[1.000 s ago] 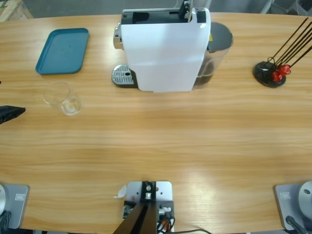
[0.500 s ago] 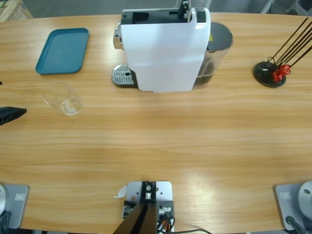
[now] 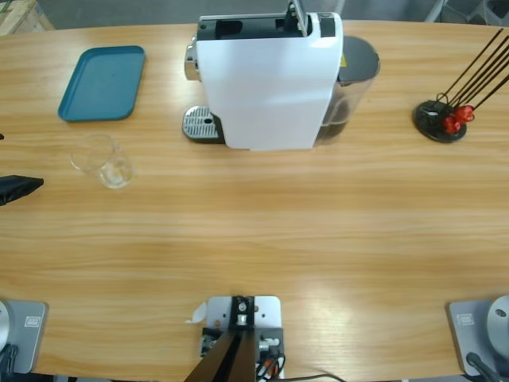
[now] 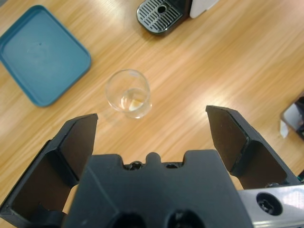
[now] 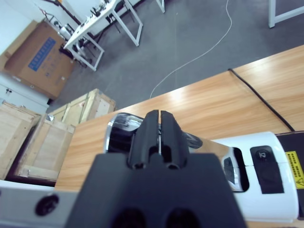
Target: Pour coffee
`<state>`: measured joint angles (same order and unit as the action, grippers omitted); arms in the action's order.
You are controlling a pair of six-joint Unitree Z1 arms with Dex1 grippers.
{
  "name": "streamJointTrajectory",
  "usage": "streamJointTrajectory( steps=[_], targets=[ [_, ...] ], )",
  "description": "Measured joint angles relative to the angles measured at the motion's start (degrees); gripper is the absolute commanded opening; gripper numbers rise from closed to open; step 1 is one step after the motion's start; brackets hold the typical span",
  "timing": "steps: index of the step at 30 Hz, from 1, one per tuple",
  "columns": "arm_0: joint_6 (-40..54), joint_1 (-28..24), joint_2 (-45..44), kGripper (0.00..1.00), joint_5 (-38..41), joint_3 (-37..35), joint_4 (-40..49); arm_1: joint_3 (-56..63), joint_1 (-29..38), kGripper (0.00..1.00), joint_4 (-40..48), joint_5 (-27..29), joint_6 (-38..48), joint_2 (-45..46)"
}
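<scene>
A clear drinking glass [image 3: 102, 161] stands upright on the table, left of the white coffee machine [image 3: 266, 83]. The coffee is out of view; the glass [image 4: 128, 93] holds only a faint tan tint at its bottom. My left gripper [image 4: 153, 124] is open, its jaws spread wide just short of the glass and apart from it. In the high view only a black jaw tip shows at the left edge. My right gripper [image 5: 160, 124] is shut, above the top of the coffee machine [image 5: 259, 190]. A silver lever [image 3: 296, 17] stands up on the machine's top.
A blue tray [image 3: 103, 82] lies at the back left, also seen as the blue tray [image 4: 40, 54]. The machine's round metal drip grate [image 3: 200, 123] faces the glass. A black stand with red capsules [image 3: 443, 119] sits at the right.
At the machine's top, the black gripper seen by the lever earlier no longer shows, and the silver lever now stands up there. Glass and left gripper are unmoved.
</scene>
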<state>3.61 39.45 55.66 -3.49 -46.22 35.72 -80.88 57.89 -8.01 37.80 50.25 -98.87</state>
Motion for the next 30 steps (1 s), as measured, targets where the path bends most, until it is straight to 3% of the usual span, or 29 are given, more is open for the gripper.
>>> streamJointTrajectory(
  steps=[30],
  targets=[
    [0.0,0.0,0.0,0.996,0.0,0.5,0.0,-6.1,2.1,0.0,-5.7,-8.7,0.1,-9.3]
  ],
)
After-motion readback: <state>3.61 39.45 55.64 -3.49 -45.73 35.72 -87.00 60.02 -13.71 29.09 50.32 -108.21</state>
